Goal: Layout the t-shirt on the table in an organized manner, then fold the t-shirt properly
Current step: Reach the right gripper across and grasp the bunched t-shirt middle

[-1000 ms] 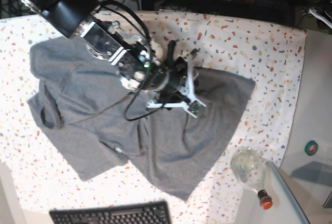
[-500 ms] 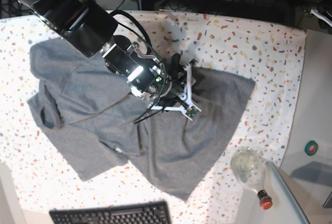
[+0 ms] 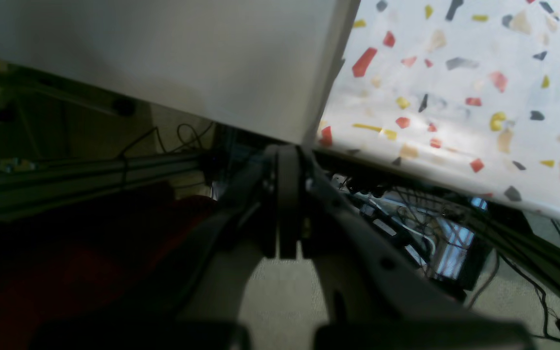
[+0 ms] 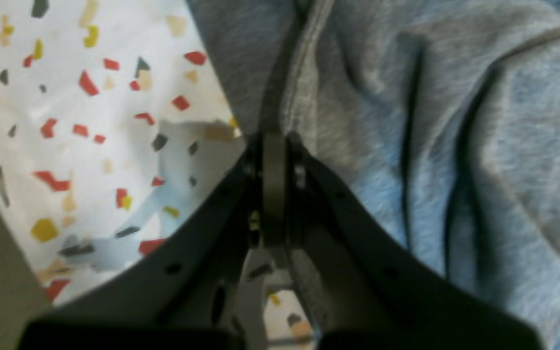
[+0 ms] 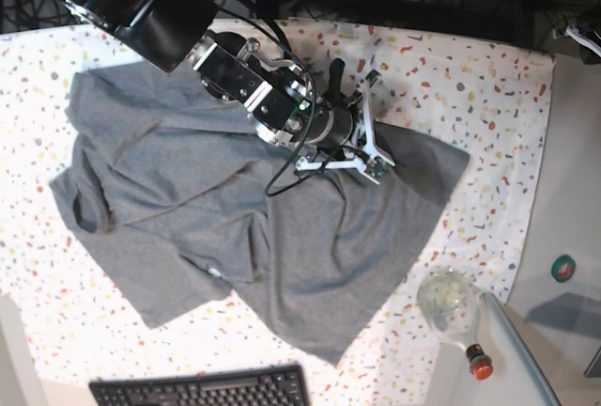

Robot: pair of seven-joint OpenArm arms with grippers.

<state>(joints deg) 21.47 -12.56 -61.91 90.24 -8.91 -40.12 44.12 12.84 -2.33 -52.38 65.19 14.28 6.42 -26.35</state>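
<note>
Right pincer [image 4: 272,146] grips the t-shirt's [image 5: 282,227] hemmed edge.
The crumpled grey shirt sprawls across the flecked bench [image 5: 488,96]; the left pincer [image 3: 287,155], jaws together and empty, hangs beyond the bench edge.

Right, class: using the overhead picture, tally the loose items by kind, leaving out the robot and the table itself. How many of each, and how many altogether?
t-shirt: 1
keyboard: 1
bottle: 1
roll of tape: 1
Total: 4
</note>
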